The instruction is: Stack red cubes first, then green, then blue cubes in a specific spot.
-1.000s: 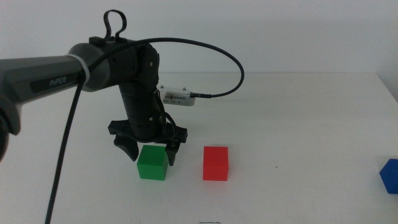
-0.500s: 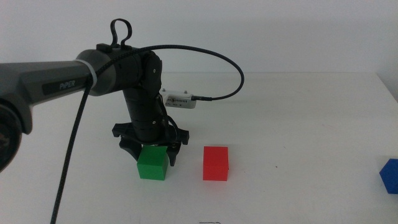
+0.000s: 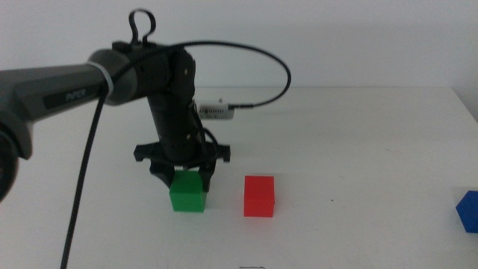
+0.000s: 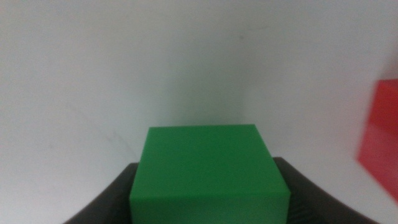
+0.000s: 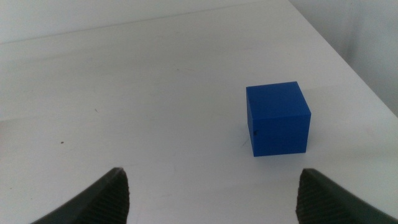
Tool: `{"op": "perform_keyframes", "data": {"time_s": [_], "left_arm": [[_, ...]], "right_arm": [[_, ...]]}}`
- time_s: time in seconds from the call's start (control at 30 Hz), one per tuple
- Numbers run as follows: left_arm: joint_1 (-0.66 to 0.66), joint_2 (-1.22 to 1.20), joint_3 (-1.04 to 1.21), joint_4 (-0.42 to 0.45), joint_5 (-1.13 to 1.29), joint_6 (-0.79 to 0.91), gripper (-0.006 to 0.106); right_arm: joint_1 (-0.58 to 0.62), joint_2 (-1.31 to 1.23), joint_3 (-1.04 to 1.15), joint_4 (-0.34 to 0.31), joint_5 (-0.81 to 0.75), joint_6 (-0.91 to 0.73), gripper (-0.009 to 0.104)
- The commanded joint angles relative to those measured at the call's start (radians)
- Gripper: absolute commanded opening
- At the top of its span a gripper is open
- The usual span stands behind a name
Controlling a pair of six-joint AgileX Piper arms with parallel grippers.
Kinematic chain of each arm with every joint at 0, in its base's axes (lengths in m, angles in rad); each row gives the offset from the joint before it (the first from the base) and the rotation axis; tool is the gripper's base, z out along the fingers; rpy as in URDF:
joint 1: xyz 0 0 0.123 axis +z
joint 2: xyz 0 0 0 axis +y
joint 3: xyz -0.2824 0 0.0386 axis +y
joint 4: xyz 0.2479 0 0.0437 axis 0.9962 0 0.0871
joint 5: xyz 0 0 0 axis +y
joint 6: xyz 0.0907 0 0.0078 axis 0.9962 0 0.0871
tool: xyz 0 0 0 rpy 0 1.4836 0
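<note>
I see left gripper (image 3: 187, 178) clamped on green cube (image 3: 187, 192) beside red cube (image 3: 259, 196); right gripper (image 5: 211, 199) spread, facing blue cube (image 5: 277, 118) at table's (image 3: 358, 149) right edge.

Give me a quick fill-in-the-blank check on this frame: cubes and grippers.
1. The left gripper has its jaws closed around the ____ cube.
2. The red cube stands ____ on the table, touched by nothing.
3. The right gripper, jaws open, looks at the ____ cube.
4. So far, ____ cubes are stacked.

Missing words: green; alone; blue; no
</note>
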Motion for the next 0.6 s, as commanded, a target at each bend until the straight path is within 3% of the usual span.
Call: {"op": "perform_keyframes", "data": {"time_s": [0.0,0.1,0.33,0.57], "left_arm": [[-0.016,-0.088,-0.065,-0.013,0.054,-0.063,0.010],[-0.062,-0.097,-0.134,-0.008,0.151,-0.185,0.010],[-0.202,-0.091,-0.277,0.109,0.179,-0.341,0.010],[-0.239,-0.083,-0.304,0.092,0.171,-0.378,0.010]], "right_arm": [[-0.007,-0.015,-0.005,-0.017,-0.059,-0.012,0.074],[-0.007,-0.015,-0.005,-0.017,-0.059,-0.012,0.074],[-0.007,-0.015,-0.005,-0.017,-0.059,-0.012,0.074],[-0.007,-0.015,-0.005,-0.017,-0.059,-0.012,0.074]]}}
